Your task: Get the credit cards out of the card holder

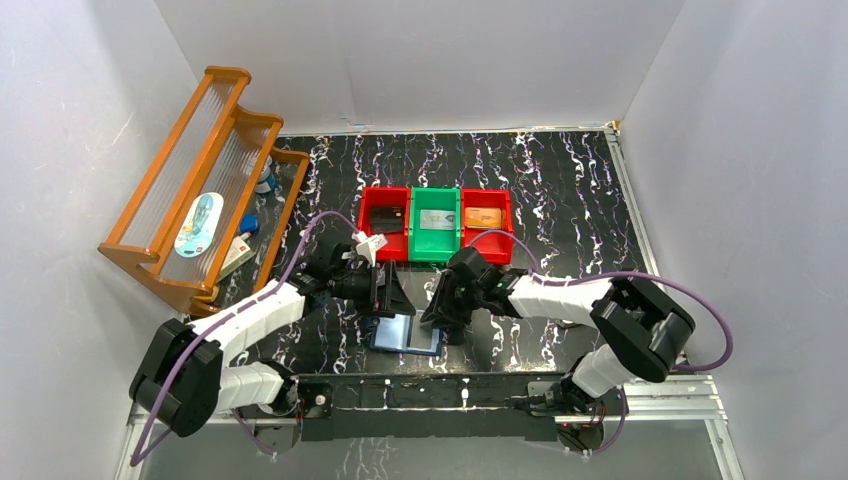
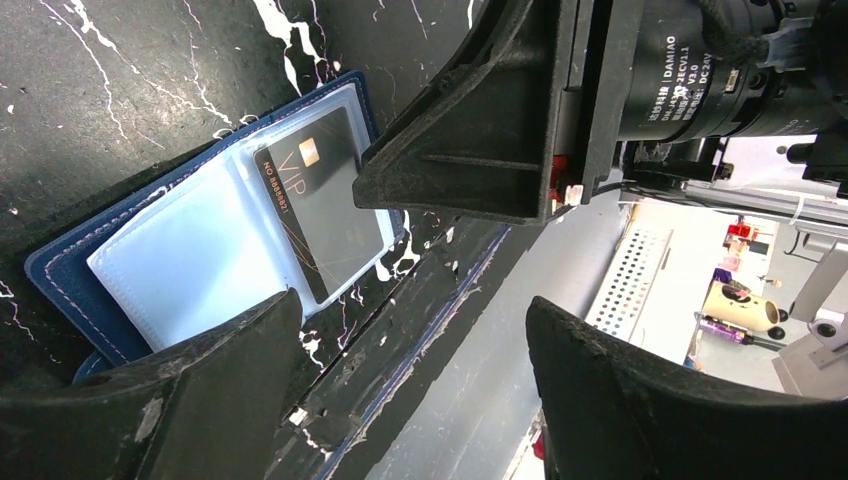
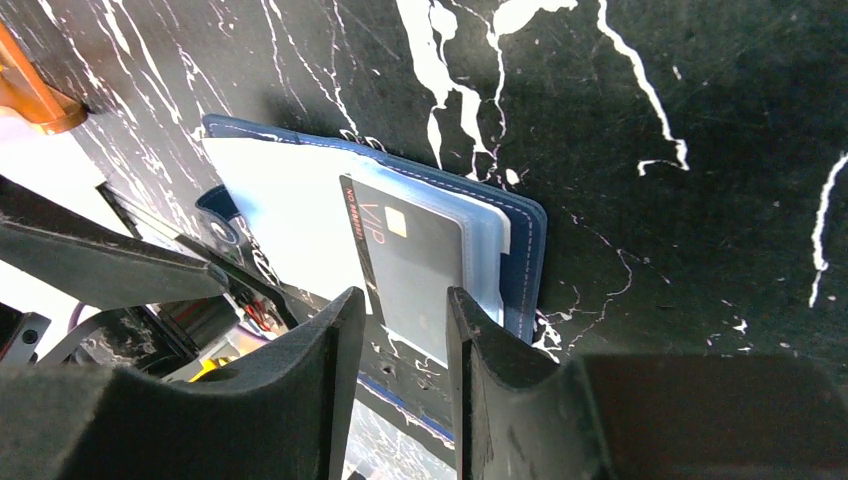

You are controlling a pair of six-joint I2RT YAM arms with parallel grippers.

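Right claw point(image 3: 402, 300) hovers part-open over the black credit card point(image 3: 420, 260), which lies inside the card holder point(image 1: 408, 335) spread on the bench point(image 1: 560, 200), low centre of the top view; left claw point(image 2: 410, 310) gapes wide. We judge the card light, stiff, slick: pinch its end.

Left arm point(image 1: 255, 318), right arm point(image 1: 555, 295): white shells, black joint housings, purple cable point(image 1: 580, 275) trailing behind each wrist. Left gripper point(image 2: 412, 305), right gripper point(image 3: 403, 300): matte black wedge fingers point(image 3: 300, 400), scuffed. Motor point(image 2: 690, 60) behind right fingers marked DAMIAO.
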